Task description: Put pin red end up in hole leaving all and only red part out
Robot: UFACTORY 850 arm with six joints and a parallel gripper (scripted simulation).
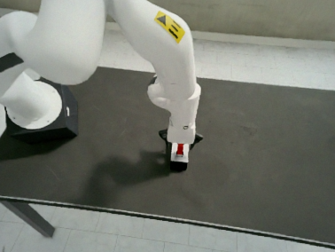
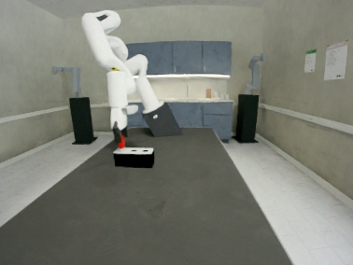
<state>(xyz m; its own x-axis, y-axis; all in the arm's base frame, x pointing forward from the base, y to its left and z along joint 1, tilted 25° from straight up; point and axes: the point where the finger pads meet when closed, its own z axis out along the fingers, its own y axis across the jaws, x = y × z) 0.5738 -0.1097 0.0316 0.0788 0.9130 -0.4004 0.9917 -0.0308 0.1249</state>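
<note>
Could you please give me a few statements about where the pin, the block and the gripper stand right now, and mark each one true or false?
1. The pin stands in a hole at one end of the block, red end up. True.
2. The gripper is shut on the pin. False: its fingers are wide open and hold nothing.
3. The gripper is just above the pin's red end. True.
4. The pin lies flat on the dark table beside the block. False: it stands upright in the block.
5. Two holes in the block's top show no pin. True.
</note>
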